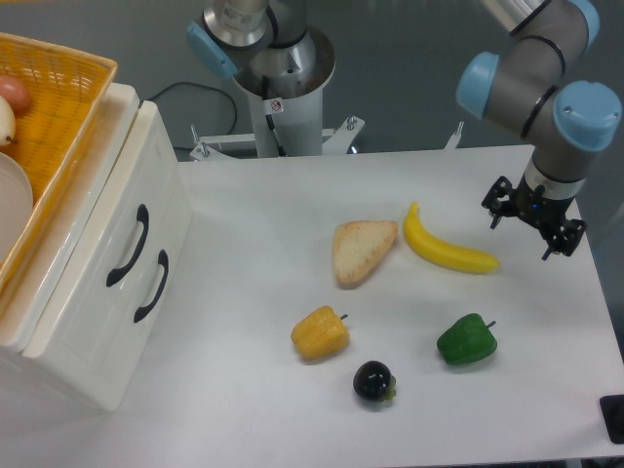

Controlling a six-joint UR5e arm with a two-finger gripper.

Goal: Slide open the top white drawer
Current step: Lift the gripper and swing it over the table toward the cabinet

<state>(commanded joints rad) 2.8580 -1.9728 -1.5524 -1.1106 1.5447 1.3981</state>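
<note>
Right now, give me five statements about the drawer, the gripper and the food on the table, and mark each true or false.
1. The gripper is holding the handle of the top white drawer. False: it hangs over the table's far right side, away from the cabinet.
2. The banana lies just right of the bread slice. True.
3. The green pepper sits in the yellow basket. False: it is on the table.
4. Both drawers look closed. True.
5. The yellow pepper lies on the banana. False: they are apart.
</note>
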